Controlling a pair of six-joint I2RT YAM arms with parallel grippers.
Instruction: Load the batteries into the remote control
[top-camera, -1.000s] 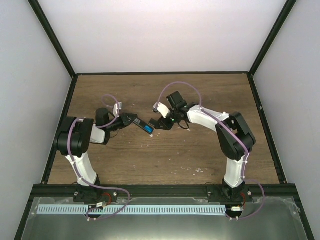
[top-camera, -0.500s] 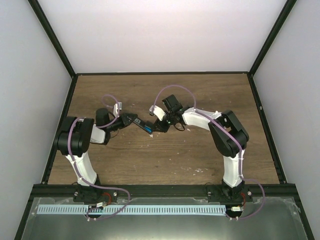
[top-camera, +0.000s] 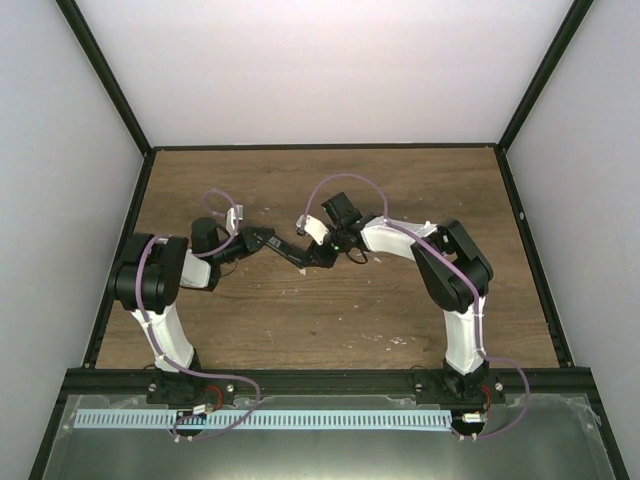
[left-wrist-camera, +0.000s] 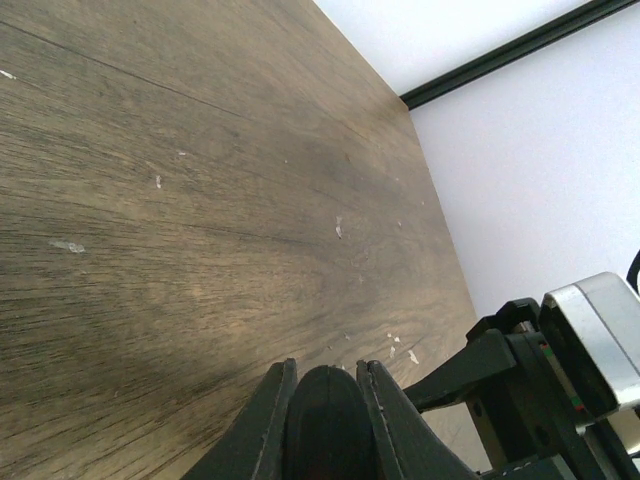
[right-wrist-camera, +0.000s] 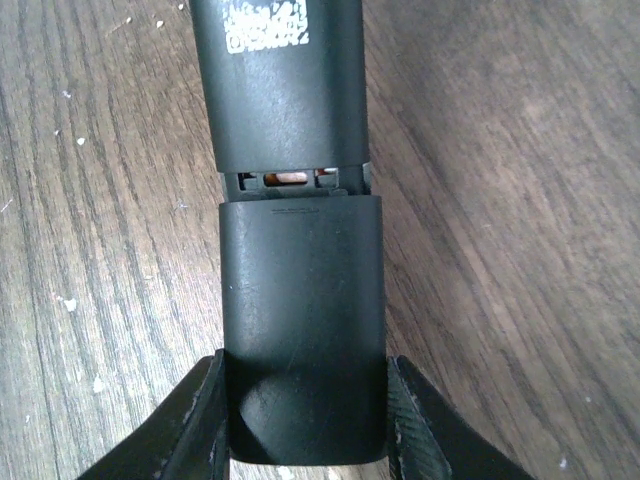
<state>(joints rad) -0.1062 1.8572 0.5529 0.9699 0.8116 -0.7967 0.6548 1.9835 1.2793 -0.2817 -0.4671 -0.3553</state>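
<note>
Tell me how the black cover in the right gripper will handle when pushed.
The cover shows straight edges under the right gripper's squeeze, so likely stiff. Its smooth face may slip. Shorter than the remote, probably light.

The one printed sign is a white code patch (right-wrist-camera: 265, 20) of dense black-and-white squares on the black back of the remote control (right-wrist-camera: 285, 110), at 12 o'clock in the right wrist view. It is cut by the frame edge, with no legible letters or digits. A faint embossed mark (right-wrist-camera: 297, 212) near centre is too small to read
</note>
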